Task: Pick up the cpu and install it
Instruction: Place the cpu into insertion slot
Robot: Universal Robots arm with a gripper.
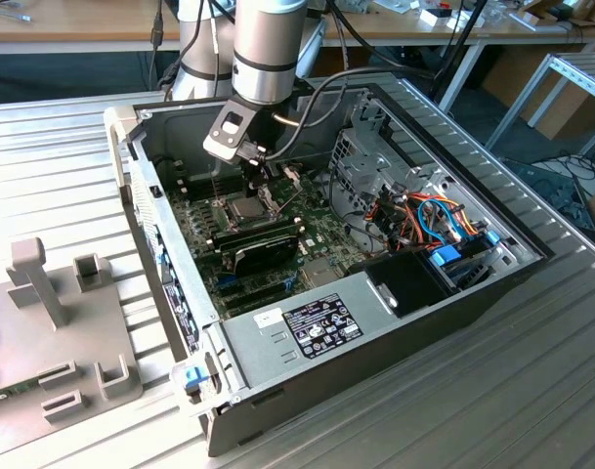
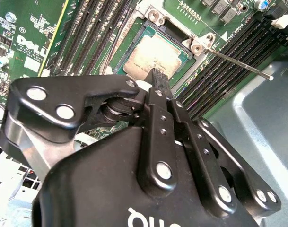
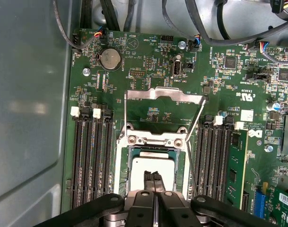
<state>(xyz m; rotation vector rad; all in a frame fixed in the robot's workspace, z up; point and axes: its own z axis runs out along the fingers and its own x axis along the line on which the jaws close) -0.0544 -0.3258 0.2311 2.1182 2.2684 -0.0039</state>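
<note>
Open PC case (image 1: 395, 357) on a slatted table (image 1: 531, 391), seen from above. At the exterior view's left, a grey fixture (image 1: 53, 322) stands well apart from the work.

Centre: the arm (image 1: 268, 49) reaches down into the case, over the motherboard (image 3: 148, 61). The gripper (image 3: 152, 176) is closed, fingers pressed together w/ nothing between them. Its tips sit just over the cpu (image 3: 139, 175); can't tell if they touch. The cpu lies flat in its socket (image 3: 155, 152), between two banks of memory slots (image 3: 91, 156). The socket frame (image 3: 165, 96) is hinged up and the lever rod (image 2: 238, 64) sticks out free.

At the right: coloured cables (image 1: 429, 220).

You're at the install step, I'd judge: chip placed, not locked. Any next move calls for a straight, gentle path so the tips don't drag the chip or catch the lever.
</note>
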